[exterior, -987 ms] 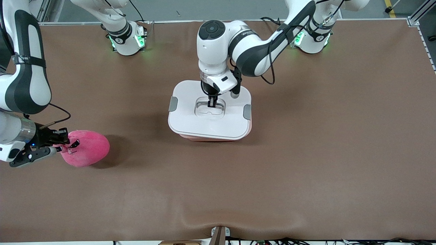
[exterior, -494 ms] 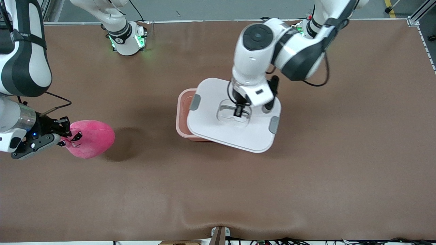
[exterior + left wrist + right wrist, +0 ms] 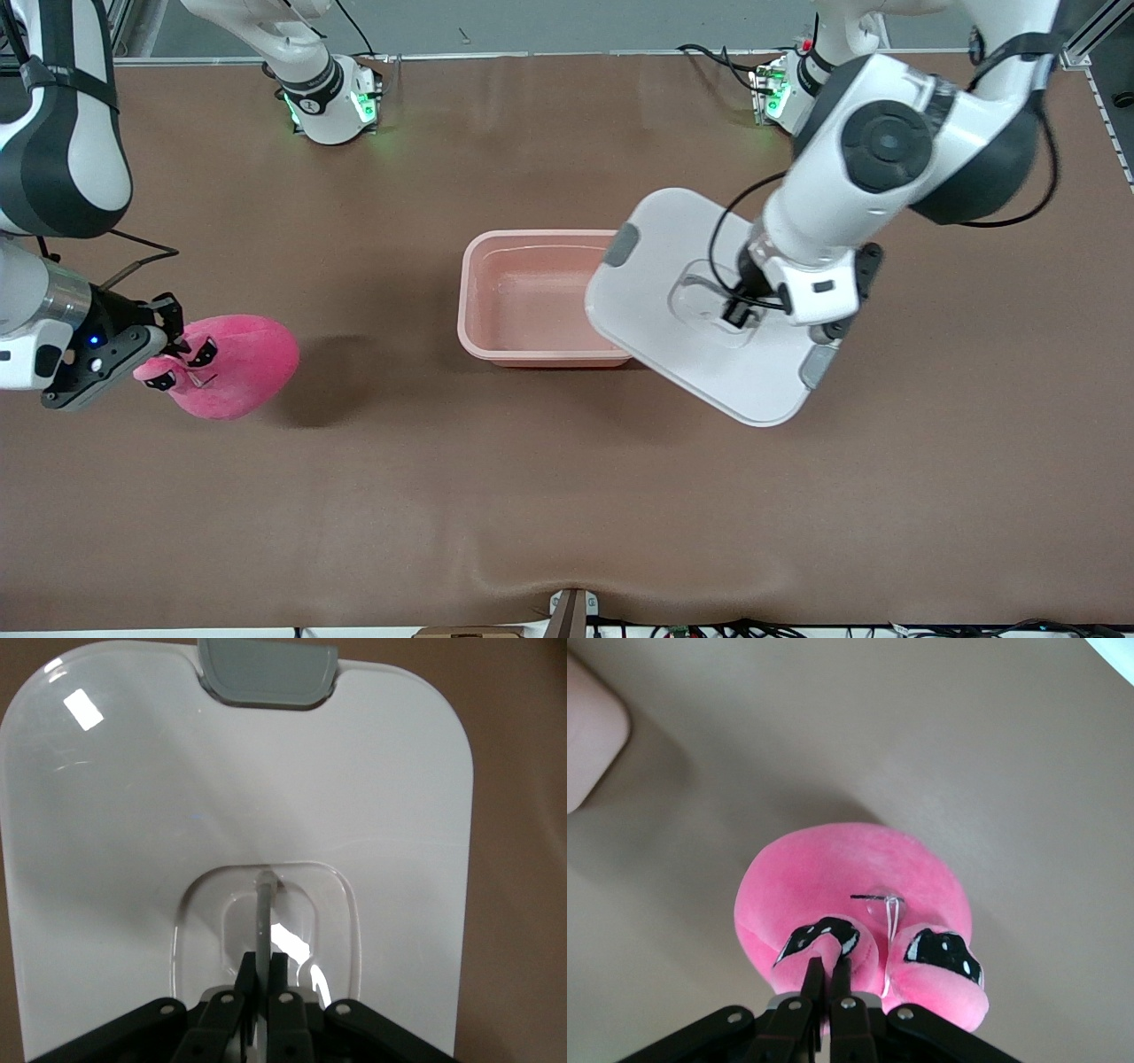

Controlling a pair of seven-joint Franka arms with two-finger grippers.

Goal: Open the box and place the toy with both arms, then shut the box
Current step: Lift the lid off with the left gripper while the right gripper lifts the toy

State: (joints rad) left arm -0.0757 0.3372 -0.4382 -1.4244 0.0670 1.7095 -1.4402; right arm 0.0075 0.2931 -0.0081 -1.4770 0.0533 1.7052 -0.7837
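Brown table [image 3: 567,496] | left gripper [image 3: 734,312] clamps lid [image 3: 673,346] handle (aloft) | right gripper [image 3: 164,341] pinches toy [image 3: 235,368]

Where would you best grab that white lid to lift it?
By the thin clear handle in the lid's recessed centre, coming from above. It is the only narrow part on the broad, flat lid that small jaws could pinch, and the left gripper holds it exactly there.

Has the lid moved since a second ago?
Yes. The lid, gripped by the left gripper, has swung off the box toward the left arm's end, leaving the box open.
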